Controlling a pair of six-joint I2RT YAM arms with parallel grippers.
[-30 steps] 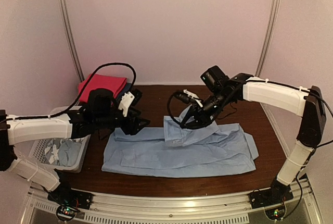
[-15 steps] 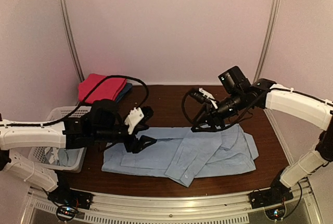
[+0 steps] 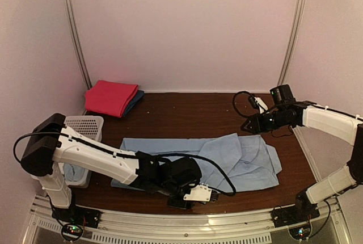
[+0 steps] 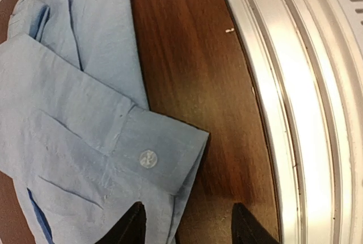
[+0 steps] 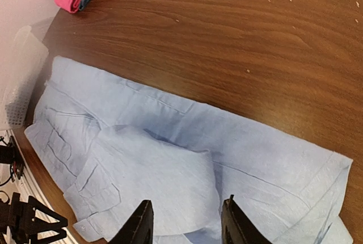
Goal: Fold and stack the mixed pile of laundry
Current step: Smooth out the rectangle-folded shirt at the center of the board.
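- Top external view: a large plain light blue cloth shirt (image 3: 244, 162) lies spread across the middle of the brown wooden table (image 3: 193, 113). One sleeve is laid over its body towards the lower centre of the frame.
- Judging by this, the step in hand is folding this shirt; it is only partly folded, and no blue stack exists yet.
- Low at the lower centre sits the left gripper (image 3: 191, 197). In the left wrist view, the left gripper's (image 4: 187, 227) fingers stand moderately apart with nothing gripped. The buttoned sleeve cuff (image 4: 164, 159) lies just ahead of them, one corner reaching between the tips.
- At the right of the frame, the right gripper (image 3: 252, 123) hovers beside the shirt's far right edge. It too is parted and empty, clear above the cloth in its own wrist view.
- The next move probably calls for the left jaws to close on the cuff and carry it inward, pinching one layer only.
- The aluminium rail (image 4: 295, 113) runs just beside the cuff, leaving little room, and the left arm's black cable (image 3: 218, 167) loops over the shirt and could drag it.
- A folded magenta cloth (image 3: 110, 96) lies at the upper left. A white perforated plastic basket (image 3: 85, 123) at the left is partly hidden by the left arm, with some light blue cloth (image 3: 71, 171) showing in it.
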